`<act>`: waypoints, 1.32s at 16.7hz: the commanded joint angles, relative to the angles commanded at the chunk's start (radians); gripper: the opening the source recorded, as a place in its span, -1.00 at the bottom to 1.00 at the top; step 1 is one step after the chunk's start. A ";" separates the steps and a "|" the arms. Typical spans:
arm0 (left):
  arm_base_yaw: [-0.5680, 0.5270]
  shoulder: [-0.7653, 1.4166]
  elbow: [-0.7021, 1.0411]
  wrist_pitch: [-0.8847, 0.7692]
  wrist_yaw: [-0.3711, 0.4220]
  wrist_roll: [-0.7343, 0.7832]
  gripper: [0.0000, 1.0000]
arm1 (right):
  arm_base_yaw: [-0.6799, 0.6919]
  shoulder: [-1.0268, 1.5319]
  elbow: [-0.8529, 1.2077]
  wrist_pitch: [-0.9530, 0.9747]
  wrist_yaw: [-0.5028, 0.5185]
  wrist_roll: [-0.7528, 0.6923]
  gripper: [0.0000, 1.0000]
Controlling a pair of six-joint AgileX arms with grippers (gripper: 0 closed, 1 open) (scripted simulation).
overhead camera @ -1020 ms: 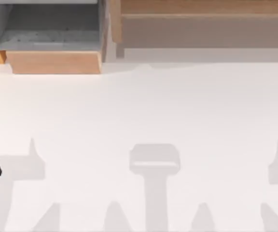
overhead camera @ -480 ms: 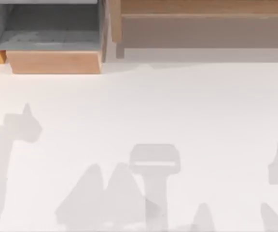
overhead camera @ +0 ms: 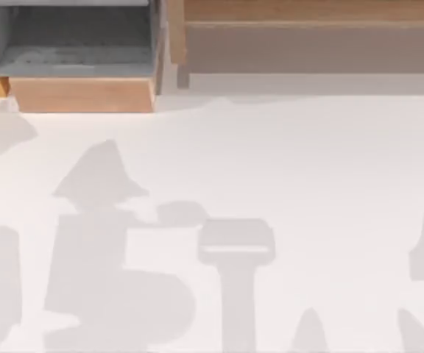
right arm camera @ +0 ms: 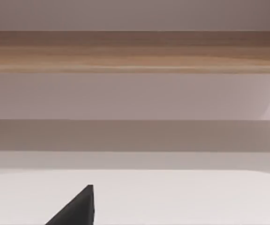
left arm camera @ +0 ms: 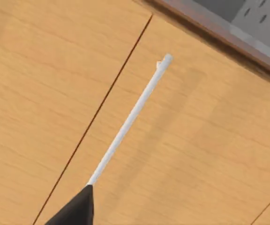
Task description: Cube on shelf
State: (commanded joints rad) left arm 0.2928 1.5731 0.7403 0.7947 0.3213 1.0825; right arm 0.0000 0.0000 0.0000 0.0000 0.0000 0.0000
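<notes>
The cube is out of view. The shelf is the long light-brown board along the table's back right, with a shaded grey-brown recess beneath it. The right wrist view faces the shelf head-on from low over the white table, and a black tip of my right gripper juts in at the edge. The left wrist view has a black tip of my left gripper close to a light wooden panel that carries a thin white bar handle.
A smaller wooden box unit with a grey interior stands at the back left. A dark seam runs across the wooden panel beside the handle. Arm shadows lie over the white table, heaviest at the left.
The left arm's shadow has swept from the front left toward the back left, by the box unit. A dark piece of that arm at the left edge has gone. The right arm's shadow is unchanged.
</notes>
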 joint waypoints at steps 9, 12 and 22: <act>0.113 0.636 0.321 0.339 0.129 0.448 1.00 | 0.000 0.000 0.000 0.000 0.000 0.000 1.00; 0.126 0.704 0.358 0.378 0.143 0.500 1.00 | 0.000 0.000 0.000 0.000 0.000 0.000 1.00; 0.109 0.741 0.431 0.343 0.127 0.502 1.00 | 0.000 0.000 0.000 0.000 0.000 0.000 1.00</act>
State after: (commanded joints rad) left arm 0.4019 2.3136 1.1711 1.1372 0.4485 1.5842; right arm 0.0000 0.0000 0.0000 0.0000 0.0000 0.0000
